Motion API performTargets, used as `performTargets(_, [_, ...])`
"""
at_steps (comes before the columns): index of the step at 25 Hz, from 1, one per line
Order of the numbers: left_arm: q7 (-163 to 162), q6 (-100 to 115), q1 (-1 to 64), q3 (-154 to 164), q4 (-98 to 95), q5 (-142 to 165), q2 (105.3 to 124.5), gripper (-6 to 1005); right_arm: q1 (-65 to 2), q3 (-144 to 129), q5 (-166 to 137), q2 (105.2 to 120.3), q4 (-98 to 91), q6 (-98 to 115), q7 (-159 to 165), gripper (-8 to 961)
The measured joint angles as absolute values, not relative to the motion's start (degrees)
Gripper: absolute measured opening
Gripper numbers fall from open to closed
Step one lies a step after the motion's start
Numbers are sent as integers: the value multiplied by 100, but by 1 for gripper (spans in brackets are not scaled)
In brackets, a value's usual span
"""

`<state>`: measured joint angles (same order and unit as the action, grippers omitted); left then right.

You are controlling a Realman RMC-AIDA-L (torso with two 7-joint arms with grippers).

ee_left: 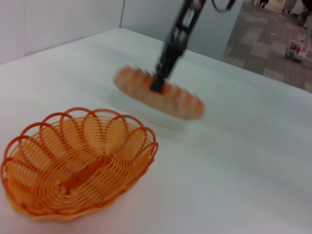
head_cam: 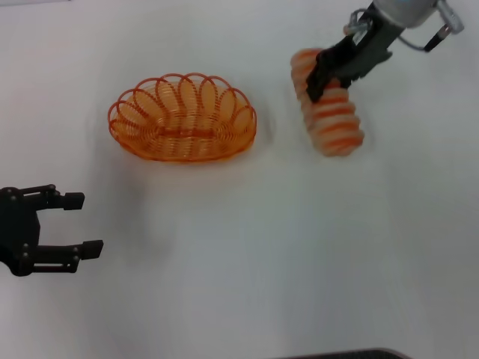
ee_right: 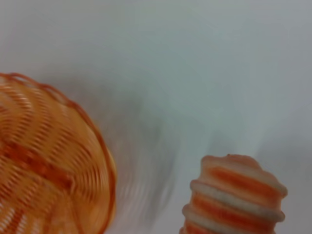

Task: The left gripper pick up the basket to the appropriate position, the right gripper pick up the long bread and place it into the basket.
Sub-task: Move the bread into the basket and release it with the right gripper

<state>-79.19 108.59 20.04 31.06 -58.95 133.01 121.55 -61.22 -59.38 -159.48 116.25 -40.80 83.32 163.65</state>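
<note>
The orange wire basket (head_cam: 182, 117) stands empty on the white table left of centre; it also shows in the left wrist view (ee_left: 73, 161) and the right wrist view (ee_right: 44, 156). My right gripper (head_cam: 320, 81) is shut on the long bread (head_cam: 334, 120), tan with orange stripes, at the far right, to the right of the basket. The left wrist view shows the bread (ee_left: 180, 100) held just above the table with the right gripper (ee_left: 157, 87) on it. The bread's end shows in the right wrist view (ee_right: 234, 195). My left gripper (head_cam: 81, 224) is open and empty near the left front, apart from the basket.
The white table (head_cam: 247, 254) spreads all around. A dark edge (head_cam: 344, 354) shows at the table's front. A grey wall and floor (ee_left: 273, 44) lie beyond the table's far side.
</note>
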Motion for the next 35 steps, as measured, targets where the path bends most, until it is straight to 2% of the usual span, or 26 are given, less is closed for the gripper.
performTargets(8, [-7970,10937,2060,3146,-5862,13288,12189,846,-6280,-5933,-15916,11493,-5036,8670,14643,497])
performTargets(12, [-7984,10961,2076,3139,-5862,13284,12234,847,-6577,-5945,-15915,11589,-5040,8707,13574,461])
performTargets(17, [-7988,10967,2121,3126,-5858,13277,12321,847,-6943,-5993,-15905,11862,-5036,8703,12676,415])
performTargets(20, [-7989,10954,2141,3123,-5854,13276,12348,847,-7087,-6185,-15809,11976,-4992,8703,12352,393])
performTargets(30, [-7989,10841,2169,3118,-5797,13245,12351,847,-7038,-7579,-14758,12019,-4840,8200,12191,354])
performTargets(35, [-8000,10642,2195,3136,-5785,13245,12356,847,-7038,-7838,-14535,12029,-4574,7741,11982,282])
